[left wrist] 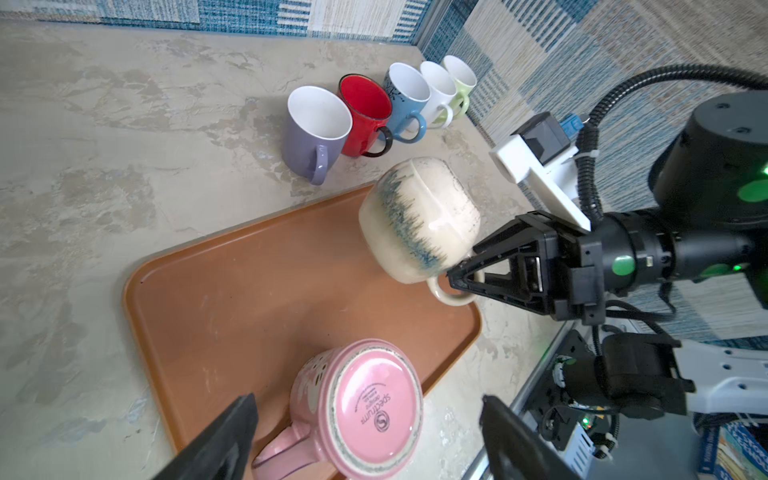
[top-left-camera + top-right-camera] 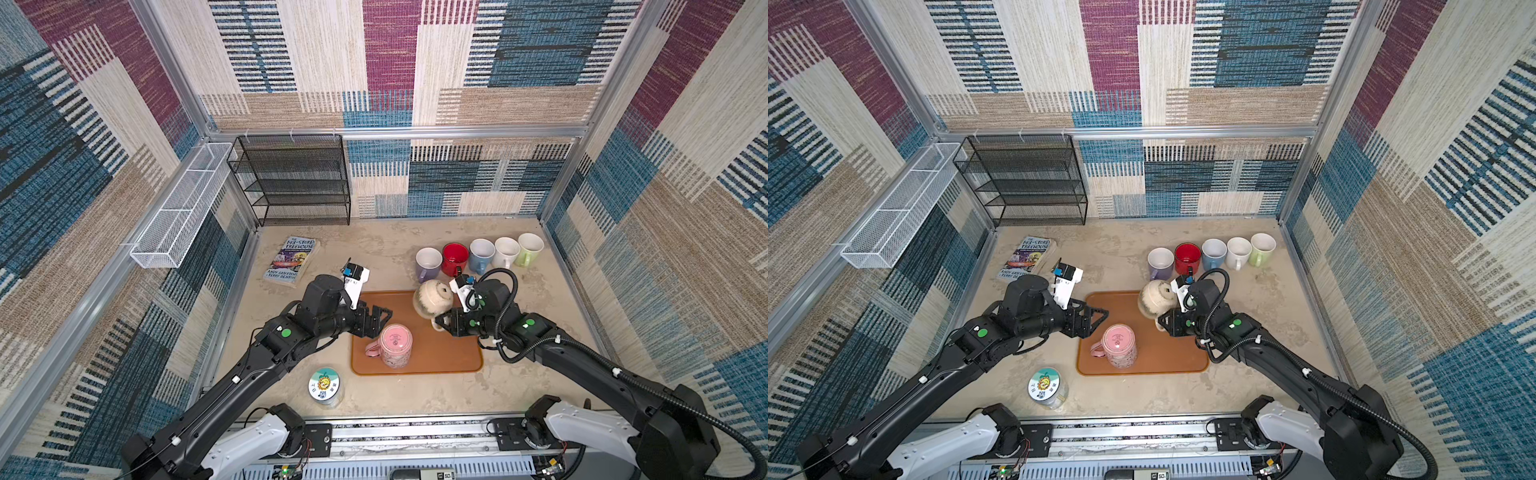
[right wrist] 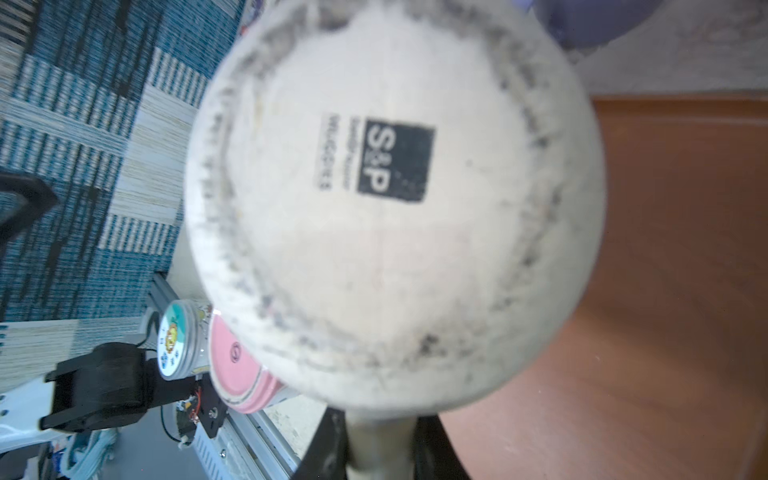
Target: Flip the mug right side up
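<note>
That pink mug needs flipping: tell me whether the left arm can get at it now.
Probably yes. The left gripper hangs open right beside the upside-down pink mug on the tray, nothing between them; the right gripper holds the cream mug clear of it.

A cream mug (image 3: 395,208) fills most of the frame, slightly blurred. Its round underside faces the camera, showing a speckled grey foot ring and a black square stamp reading S&P. Its handle (image 3: 380,424) points toward the camera, pinched between the dark fingers of the right gripper (image 3: 378,453). Behind it, a brown tray (image 3: 665,291) lies on one side; on the other are the underside of a pink mug (image 3: 232,365), a clear jar (image 3: 176,340) with a white illustrated lid, and a blue-and-beige patterned wall (image 3: 83,124).
</note>
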Controlling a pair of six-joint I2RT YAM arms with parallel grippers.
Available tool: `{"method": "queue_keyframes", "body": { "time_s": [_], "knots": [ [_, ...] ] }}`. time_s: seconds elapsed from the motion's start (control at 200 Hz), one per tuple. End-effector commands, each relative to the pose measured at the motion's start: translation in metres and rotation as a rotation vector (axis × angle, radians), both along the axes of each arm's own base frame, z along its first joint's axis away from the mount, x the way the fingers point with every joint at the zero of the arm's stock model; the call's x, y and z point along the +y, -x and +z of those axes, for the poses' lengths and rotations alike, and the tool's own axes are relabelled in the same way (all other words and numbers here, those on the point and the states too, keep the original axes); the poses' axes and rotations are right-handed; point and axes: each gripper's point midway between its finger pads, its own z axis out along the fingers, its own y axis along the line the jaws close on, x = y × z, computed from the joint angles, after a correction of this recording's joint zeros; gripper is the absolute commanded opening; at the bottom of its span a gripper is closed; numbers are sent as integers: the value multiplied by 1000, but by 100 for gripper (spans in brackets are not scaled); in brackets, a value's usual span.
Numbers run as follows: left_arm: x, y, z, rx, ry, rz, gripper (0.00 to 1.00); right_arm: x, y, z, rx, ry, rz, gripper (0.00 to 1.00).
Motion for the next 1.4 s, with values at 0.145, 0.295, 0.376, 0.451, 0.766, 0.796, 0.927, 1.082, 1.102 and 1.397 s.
{"method": "queue_keyframes", "body": {
  "time_s": [0.145,0.295,0.376,0.451,0.766,0.796,0.927,1.082,1.102,1.397],
  "knots": [
    [-20,6,24,-41,249,-64,75,19,-10,68,-186,-264,83,0],
    [-25,9,24,-38,316,-88,72,21,-10,89,-237,-342,111,0],
    [-27,9,26,-39,357,-100,67,22,-9,102,-264,-387,123,0],
    [-31,9,29,-44,395,-115,60,23,-8,114,-286,-434,142,0],
    [-52,7,49,-51,567,-227,45,33,-1,144,-326,-564,225,0],
    [-54,7,50,-48,581,-240,45,33,-1,147,-330,-572,230,0],
    [-64,3,52,-35,612,-278,42,36,-1,152,-334,-595,247,0],
    [-71,0,55,-34,640,-313,40,38,1,157,-337,-626,272,0],
    [-72,0,56,-36,645,-317,40,39,1,158,-335,-630,275,0],
    [-79,-4,59,-31,682,-350,37,43,0,163,-333,-667,306,0]
  ]
}}
